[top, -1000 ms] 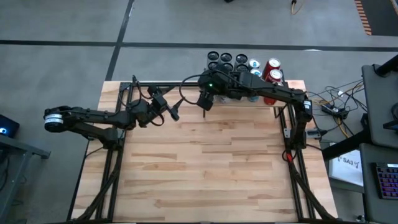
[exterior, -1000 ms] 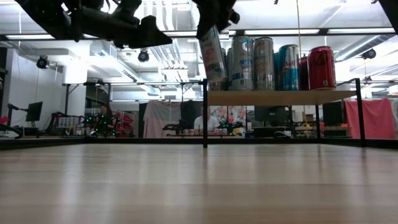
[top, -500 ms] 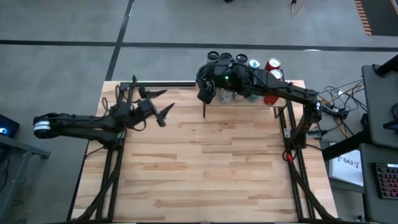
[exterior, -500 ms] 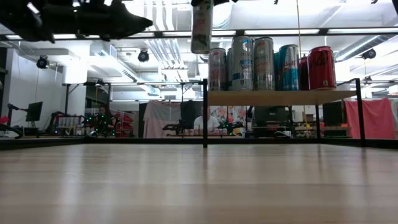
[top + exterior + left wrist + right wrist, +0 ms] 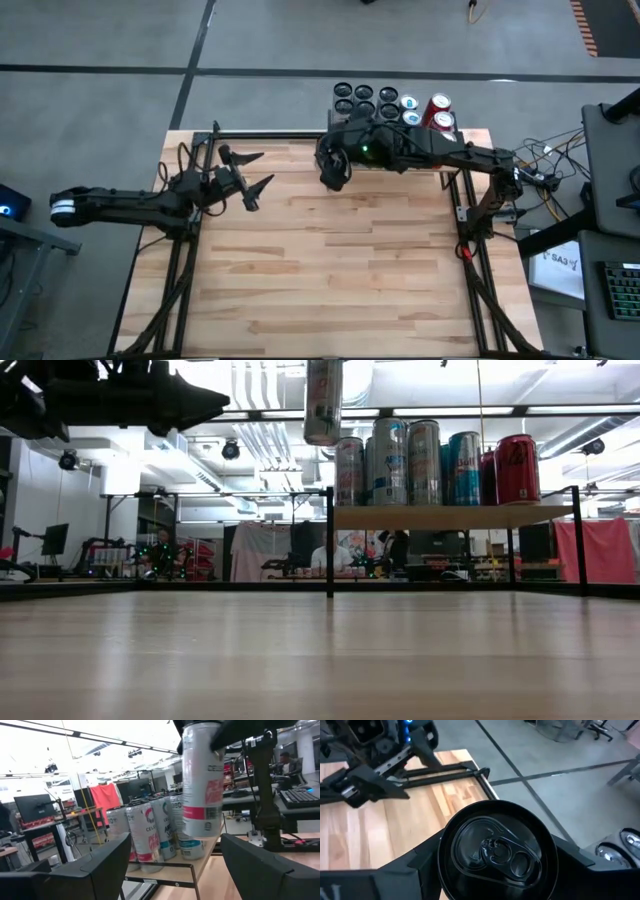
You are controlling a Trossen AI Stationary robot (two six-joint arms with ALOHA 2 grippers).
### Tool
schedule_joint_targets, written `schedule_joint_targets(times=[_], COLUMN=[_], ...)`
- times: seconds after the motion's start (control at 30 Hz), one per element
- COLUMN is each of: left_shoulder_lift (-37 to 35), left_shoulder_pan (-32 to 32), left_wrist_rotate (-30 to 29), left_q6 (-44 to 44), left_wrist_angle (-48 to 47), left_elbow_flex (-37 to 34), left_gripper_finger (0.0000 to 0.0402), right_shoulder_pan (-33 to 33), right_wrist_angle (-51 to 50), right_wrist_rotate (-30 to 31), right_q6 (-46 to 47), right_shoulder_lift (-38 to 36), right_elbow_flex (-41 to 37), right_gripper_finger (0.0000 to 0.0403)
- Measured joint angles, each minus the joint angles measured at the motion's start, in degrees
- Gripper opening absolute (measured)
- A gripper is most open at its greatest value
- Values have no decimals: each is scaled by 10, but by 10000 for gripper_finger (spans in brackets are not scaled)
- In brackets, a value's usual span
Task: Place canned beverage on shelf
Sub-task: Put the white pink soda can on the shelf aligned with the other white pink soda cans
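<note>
metal, wood and matt black

the can (image 5: 202,780) is glossy printed metal with a smooth dark lid (image 5: 497,851). the shelf (image 5: 450,516) is pale smooth wood on thin black metal posts. the table (image 5: 330,270) is light planked wood with a soft sheen. the right gripper (image 5: 490,870) looks like matt black plastic.

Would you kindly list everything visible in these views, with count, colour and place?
held can: one, white with pink, black top, upright in the air in front of the shelf's left end, gripped by the right gripper.
shelf cans: at least seven, silver, blue and red, standing on the shelf.
shelf: one, light wood with black posts, far edge of the table.
table: one, light plank top.
people: at least two, background room.
left gripper: black, open, empty, above the table's left part.
right gripper: black, shut on the held can.
</note>
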Motion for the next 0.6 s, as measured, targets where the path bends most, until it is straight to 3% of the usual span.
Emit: schedule_joint_targets(times=[0.3, 0.6], left_shoulder_lift=[2, 3], left_shoulder_pan=[0, 0], left_wrist_rotate=[0, 0], left_q6=[-3, -4], left_wrist_angle=[1, 18], left_elbow_flex=[0, 0], left_gripper_finger=[291, 291], right_shoulder_pan=[2, -3], right_wrist_angle=[8, 98], right_wrist_rotate=[35, 62], right_q6=[15, -11], right_shoulder_lift=[-8, -48], right_elbow_flex=[-68, -176], right_gripper_finger=[243, 243])
